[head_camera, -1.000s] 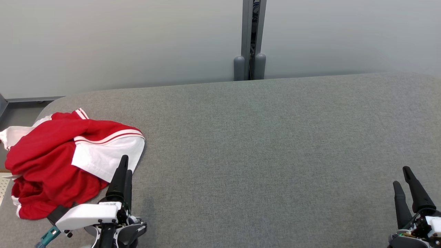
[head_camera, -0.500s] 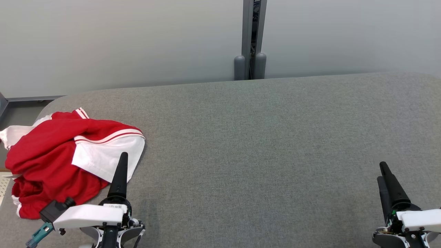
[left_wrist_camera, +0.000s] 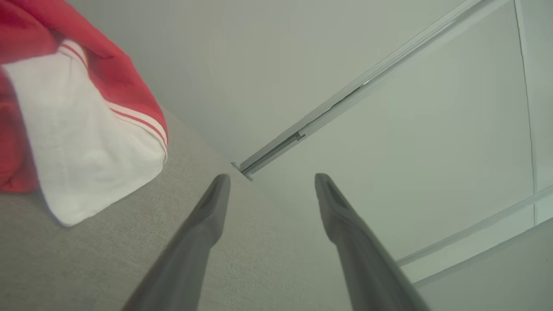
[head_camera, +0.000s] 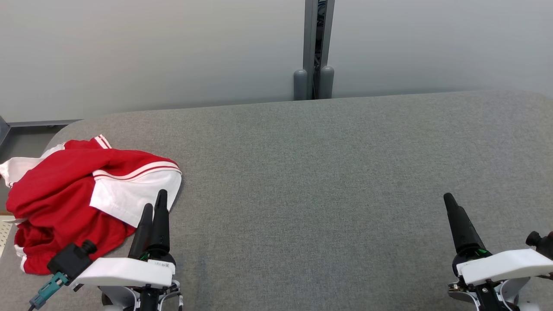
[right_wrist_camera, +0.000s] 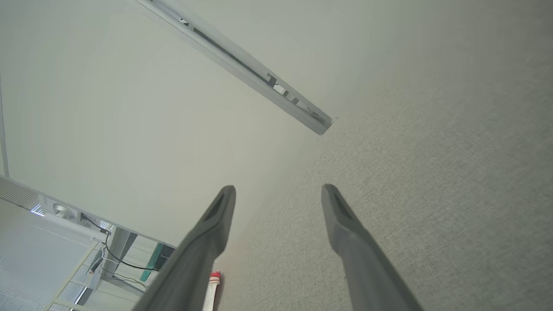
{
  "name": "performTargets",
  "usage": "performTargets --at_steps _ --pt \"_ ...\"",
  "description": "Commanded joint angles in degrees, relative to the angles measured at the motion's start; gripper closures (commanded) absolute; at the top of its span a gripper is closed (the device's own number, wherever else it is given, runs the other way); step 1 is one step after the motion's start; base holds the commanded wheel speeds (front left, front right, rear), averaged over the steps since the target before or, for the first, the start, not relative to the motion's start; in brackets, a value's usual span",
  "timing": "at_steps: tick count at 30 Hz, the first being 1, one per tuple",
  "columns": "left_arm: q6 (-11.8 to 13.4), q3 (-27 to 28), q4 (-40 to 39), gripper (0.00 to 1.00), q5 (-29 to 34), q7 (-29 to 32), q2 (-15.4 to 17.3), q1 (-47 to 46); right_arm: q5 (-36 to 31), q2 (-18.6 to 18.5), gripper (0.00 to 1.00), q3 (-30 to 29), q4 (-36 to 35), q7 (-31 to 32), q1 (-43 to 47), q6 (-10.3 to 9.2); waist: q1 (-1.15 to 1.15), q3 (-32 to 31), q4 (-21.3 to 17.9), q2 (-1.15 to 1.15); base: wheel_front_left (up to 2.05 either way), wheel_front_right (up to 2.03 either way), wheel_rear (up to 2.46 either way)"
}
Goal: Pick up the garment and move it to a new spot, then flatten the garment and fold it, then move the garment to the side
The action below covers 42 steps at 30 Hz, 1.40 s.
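Observation:
The garment (head_camera: 60,198), red with white panels and striped trim, lies crumpled at the far left of the grey padded table (head_camera: 324,172). My left gripper (head_camera: 155,199) hovers at the garment's right edge, close to the white sleeve. In the left wrist view its fingers stand apart, open (left_wrist_camera: 270,177), with nothing between them, and the garment (left_wrist_camera: 86,142) lies off to their left. My right gripper (head_camera: 449,201) is at the lower right, far from the cloth. Seen from the right wrist, it is open (right_wrist_camera: 278,188) over bare table.
A pale partition wall runs behind the table, with a grey post (head_camera: 314,47) at its middle. The table's rounded left corner (head_camera: 65,129) lies just beyond the garment, and part of the cloth hangs past that edge.
The left gripper's fingers have parted and its wrist has rolled, staying by the sleeve. The right arm has moved left and forward and rolled. The garment has not moved.

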Motion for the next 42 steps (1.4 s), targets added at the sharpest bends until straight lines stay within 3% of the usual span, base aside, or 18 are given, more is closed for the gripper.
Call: performTargets --at_steps 1,11,21,42 --pt "0.7 -0.2 -1.6 0.0 3.1 -0.5 0.2 -0.2 -3.2 -0.8 0.0 0.7 -1.6 -0.9 -1.3 0.09 0.0 0.0 0.0 0.0 0.0 0.0 0.0" --pt "4.1 -1.1 -3.7 0.0 12.8 -1.8 0.3 1.3 -14.1 -0.6 0.0 1.2 -3.8 -3.3 -0.1 0.09 0.0 0.0 -0.1 0.0 0.0 0.0 0.0" --pt "6.2 -1.6 -5.5 0.0 20.3 -3.2 0.3 2.6 -20.6 -0.3 0.0 1.2 -4.3 -5.6 1.1 0.1 0.0 -0.1 -0.3 0.0 0.0 0.0 0.0" --pt "8.0 -2.5 -8.6 0.0 34.1 -5.5 0.4 5.1 -31.8 -0.5 0.0 4.7 -6.1 -9.8 2.5 0.11 0.0 -0.1 -0.9 0.0 0.0 0.0 0.0"
